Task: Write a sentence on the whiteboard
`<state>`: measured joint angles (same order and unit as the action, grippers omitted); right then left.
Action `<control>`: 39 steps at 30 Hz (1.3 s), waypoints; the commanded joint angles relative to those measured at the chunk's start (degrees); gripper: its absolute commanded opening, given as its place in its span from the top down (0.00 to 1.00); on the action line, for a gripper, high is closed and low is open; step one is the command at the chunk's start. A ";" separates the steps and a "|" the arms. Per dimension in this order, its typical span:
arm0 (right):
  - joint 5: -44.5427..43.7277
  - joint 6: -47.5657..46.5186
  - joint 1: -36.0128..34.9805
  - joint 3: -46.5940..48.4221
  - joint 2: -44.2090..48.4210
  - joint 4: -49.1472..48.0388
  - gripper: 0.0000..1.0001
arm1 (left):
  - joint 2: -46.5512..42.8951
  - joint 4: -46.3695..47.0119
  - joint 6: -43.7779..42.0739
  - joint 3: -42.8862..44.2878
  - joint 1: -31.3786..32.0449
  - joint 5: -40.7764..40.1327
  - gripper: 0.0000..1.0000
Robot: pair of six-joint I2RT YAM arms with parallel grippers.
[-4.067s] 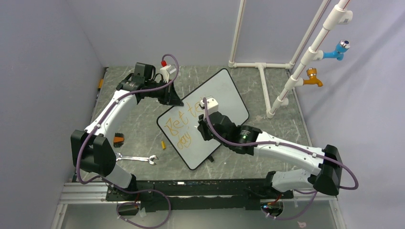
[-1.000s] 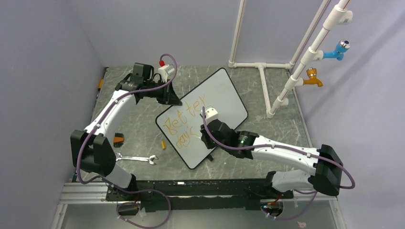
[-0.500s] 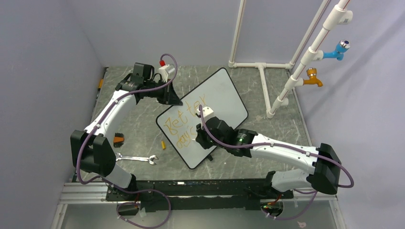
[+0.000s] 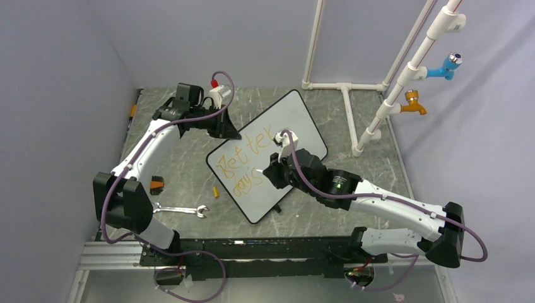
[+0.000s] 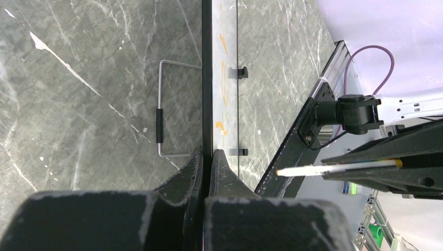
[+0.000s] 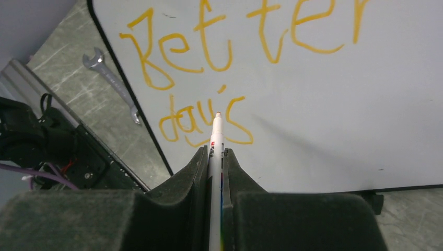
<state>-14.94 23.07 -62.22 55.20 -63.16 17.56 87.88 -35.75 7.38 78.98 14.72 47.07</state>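
A wrench (image 4: 180,210) and small orange cap (image 4: 215,191) lie left of the whiteboard (image 4: 287,120), whose long axis runs near-left to far-right. The left gripper (image 5: 207,157) clamps its edge. The right gripper (image 6: 216,157) clenches a marker (image 6: 216,136) over the sentence (image 6: 209,123).

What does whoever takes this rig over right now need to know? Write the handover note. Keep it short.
Left gripper: jaws shut on the edge of the whiteboard, steadying it.
Right gripper: jaws shut on an orange marker. The left wrist view shows its tip lifted clear of the board.
Done: the lettering reads "Better" on the top line and "days" below it.
Left: any words after "days". There is bare board to the right of it.
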 commanded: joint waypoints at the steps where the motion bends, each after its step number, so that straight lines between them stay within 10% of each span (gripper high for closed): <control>1: -2.82 -1.66 1.84 1.13 0.77 1.02 1.00 | -1.98 5.50 -1.89 1.18 0.13 -0.22 1.00; 39: 1.56 -2.59 9.88 -6.02 9.18 1.54 1.00 | 0.81 3.85 -2.96 1.71 3.96 -2.07 1.00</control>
<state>-14.37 20.53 -52.53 49.45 -55.37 20.53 88.75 -33.45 8.16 79.42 16.73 45.58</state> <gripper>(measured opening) 0.122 0.034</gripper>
